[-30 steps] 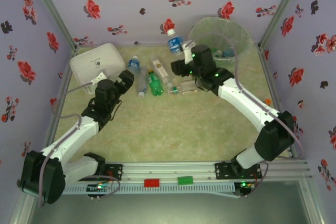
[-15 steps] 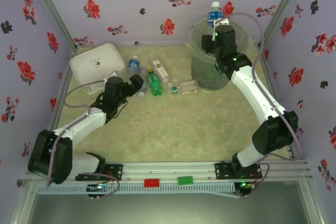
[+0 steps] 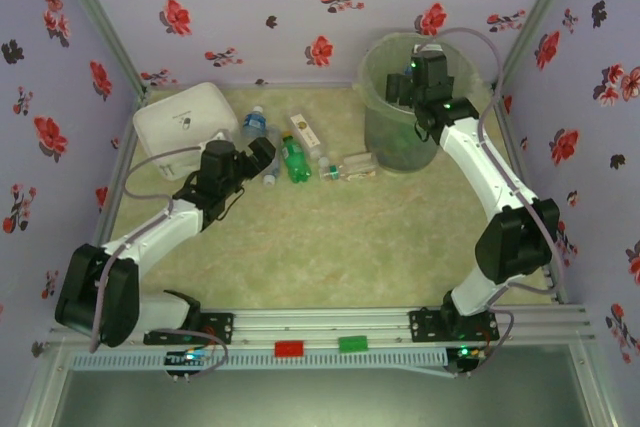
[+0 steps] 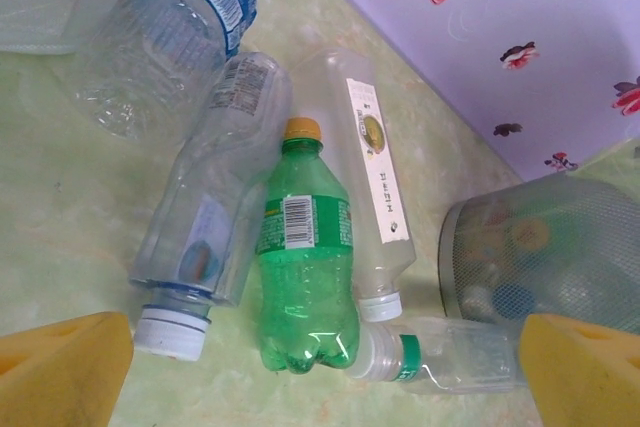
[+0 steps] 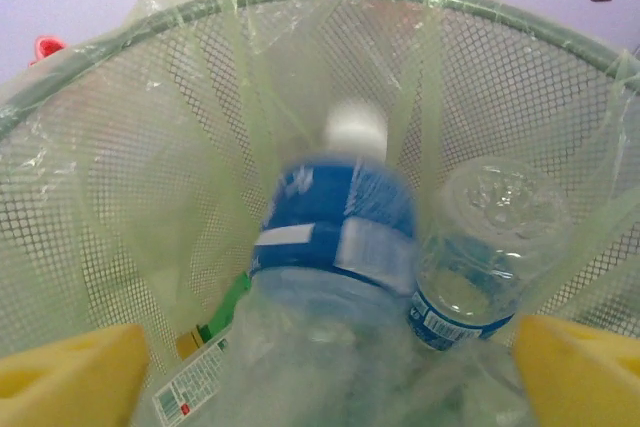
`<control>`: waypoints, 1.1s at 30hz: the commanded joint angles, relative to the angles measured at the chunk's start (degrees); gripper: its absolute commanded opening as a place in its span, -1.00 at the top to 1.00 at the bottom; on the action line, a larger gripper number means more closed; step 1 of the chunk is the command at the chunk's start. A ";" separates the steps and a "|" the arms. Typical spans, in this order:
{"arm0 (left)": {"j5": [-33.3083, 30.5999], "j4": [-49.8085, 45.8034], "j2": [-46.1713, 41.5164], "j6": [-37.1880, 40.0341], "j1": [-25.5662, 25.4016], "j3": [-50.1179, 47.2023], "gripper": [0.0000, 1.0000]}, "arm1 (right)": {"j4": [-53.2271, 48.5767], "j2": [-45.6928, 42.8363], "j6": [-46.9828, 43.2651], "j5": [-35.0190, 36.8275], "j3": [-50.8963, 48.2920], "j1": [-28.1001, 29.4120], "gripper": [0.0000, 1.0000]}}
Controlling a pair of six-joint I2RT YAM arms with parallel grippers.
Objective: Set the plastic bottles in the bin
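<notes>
My right gripper (image 3: 420, 65) hangs open over the mouth of the bin (image 3: 385, 137). In the right wrist view a blue-labelled plastic bottle (image 5: 335, 237) is blurred, loose between the yellow pads (image 5: 70, 372) and inside the lined mesh bin (image 5: 120, 177), beside another clear bottle (image 5: 480, 247). My left gripper (image 3: 262, 155) is open just short of the bottles lying on the table. Ahead of it lie a green bottle (image 4: 303, 257), a clear bottle (image 4: 215, 187), a blue-labelled one (image 4: 180, 17), a pale labelled one (image 4: 365, 177) and a small clear one (image 4: 450, 362).
A white rounded box (image 3: 185, 117) sits at the back left, touching the blue-labelled bottle. Flowered walls close in the back and both sides. The bin (image 4: 560, 257) stands right of the bottle cluster. Bare green table lies between the arms.
The right gripper carried the blue-labelled bottle up over the bin and opened; the bottle now drops inside. The left gripper has moved right, closer to the bottle cluster.
</notes>
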 commanded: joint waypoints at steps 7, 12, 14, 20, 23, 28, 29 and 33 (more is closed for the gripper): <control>0.92 -1.71 2.12 2.24 -0.33 3.58 -1.00 | 2.53 -5.90 -1.06 2.48 1.84 -0.28 -0.99; 0.72 -3.78 3.45 5.17 -0.27 5.99 -1.00 | 9.02 -13.10 1.21 -5.35 -5.03 0.12 -0.99; 0.68 -5.57 4.19 7.60 -0.12 7.83 -1.00 | 12.93 -16.36 2.77 -9.49 -9.28 0.56 -0.99; 0.79 -13.29 8.17 15.91 0.40 14.54 -1.00 | 22.88 -22.64 8.45 -20.56 -21.67 4.82 -0.99; 0.81 -17.50 11.12 19.38 0.47 17.74 -1.00 | 25.12 -23.48 10.48 -21.26 -26.40 8.59 -0.99; 0.83 -24.23 17.25 23.74 0.51 22.46 -0.98 | 32.59 -21.54 15.24 -22.18 -33.45 13.79 -0.99; 0.76 -25.54 18.55 24.20 0.57 23.38 -0.97 | 33.19 -20.68 15.97 -22.30 -34.17 14.10 -0.99; 0.83 -29.50 23.95 25.25 0.52 26.65 -0.95 | 34.17 -16.75 19.21 -22.11 -35.52 14.93 -0.99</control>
